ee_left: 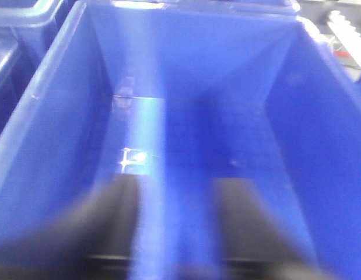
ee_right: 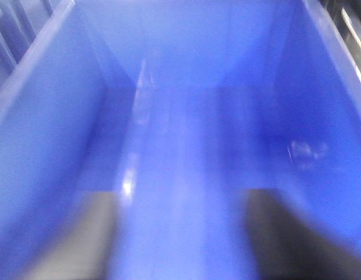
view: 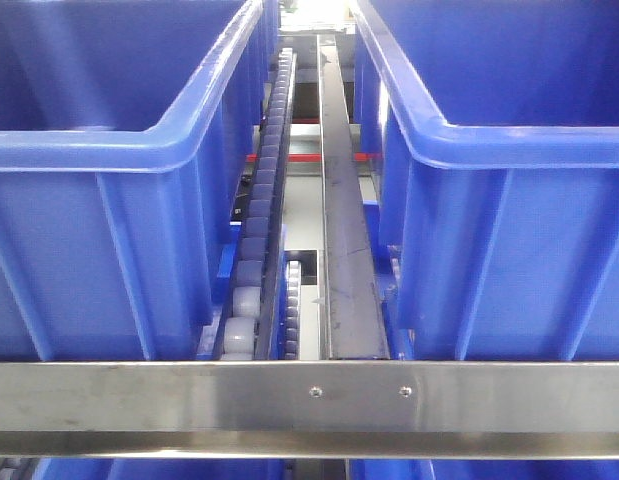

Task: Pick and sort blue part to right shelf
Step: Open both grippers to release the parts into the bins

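Note:
The right shelf shows in the front view as a steel front bar (view: 139, 392) with two screws and grey roller rails (view: 259, 230). No gripper appears there. In the blurred left wrist view, my left gripper (ee_left: 175, 233) hangs over a blue bin (ee_left: 46, 134). Its dark fingers (ee_left: 104, 227) stand apart with only the bin's blue floor and glare between them. My right gripper (ee_right: 180, 233) hangs over another blue bin (ee_right: 46, 134) in its blurred wrist view. Only the bin's blue floor shows in the gap between its fingers (ee_right: 291, 239).
Two large blue bins (view: 109, 200) (view: 519, 200) stand side by side on the rack, filling the view left and right. A dark steel rail (view: 344, 250) runs between them beside the rollers. Both bin floors seen from the wrists look bare apart from glare.

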Robot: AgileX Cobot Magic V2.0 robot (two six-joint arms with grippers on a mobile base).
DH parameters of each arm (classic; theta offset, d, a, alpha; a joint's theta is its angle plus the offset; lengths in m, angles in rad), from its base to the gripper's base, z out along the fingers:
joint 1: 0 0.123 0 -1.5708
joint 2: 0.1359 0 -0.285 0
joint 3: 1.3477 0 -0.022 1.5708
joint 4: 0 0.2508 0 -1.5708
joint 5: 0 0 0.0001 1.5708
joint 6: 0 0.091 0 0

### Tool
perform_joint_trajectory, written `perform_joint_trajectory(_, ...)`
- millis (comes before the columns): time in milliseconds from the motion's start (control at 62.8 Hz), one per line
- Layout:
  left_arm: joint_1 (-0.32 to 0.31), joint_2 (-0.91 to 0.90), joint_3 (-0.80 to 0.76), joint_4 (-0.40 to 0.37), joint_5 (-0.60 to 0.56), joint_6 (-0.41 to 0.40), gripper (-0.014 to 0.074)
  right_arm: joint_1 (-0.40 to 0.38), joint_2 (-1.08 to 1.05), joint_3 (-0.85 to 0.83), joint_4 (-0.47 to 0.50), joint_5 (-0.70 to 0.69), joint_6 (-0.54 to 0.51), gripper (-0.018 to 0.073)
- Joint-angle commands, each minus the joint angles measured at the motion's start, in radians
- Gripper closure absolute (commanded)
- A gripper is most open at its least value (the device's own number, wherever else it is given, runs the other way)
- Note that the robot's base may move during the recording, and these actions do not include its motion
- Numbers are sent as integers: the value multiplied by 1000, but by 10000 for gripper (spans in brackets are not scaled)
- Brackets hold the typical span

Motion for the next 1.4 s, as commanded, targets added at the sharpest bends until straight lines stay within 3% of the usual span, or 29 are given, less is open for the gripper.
perform_joint_trajectory(0, 2, -45, -37, -1, -69, 0, 460, -1, -30, -35, 0, -97, -6, 519)
perform_joint_trajectory(80, 2, -66, -37, 3, -67, 0, 461, -1, -37, -35, 0, -99, -6, 481)
perform_joint_trajectory(430, 2, -187, -9, 36, -52, 0, 461, -1, -171, -10, -28, 14, -6, 514)
perform_joint_trajectory(637, 2, -353, 96, 36, -50, 0, 461, -1, -344, 107, -28, 3, -6, 514)
perform_joint_trajectory(939, 2, -619, 224, 53, 57, 0, 470, -1, -569, 208, -28, 45, -6, 514)
perform_joint_trajectory(1385, 2, -650, 273, 53, 47, -14, 470, -1, -576, 229, -27, 53, -6, 514)
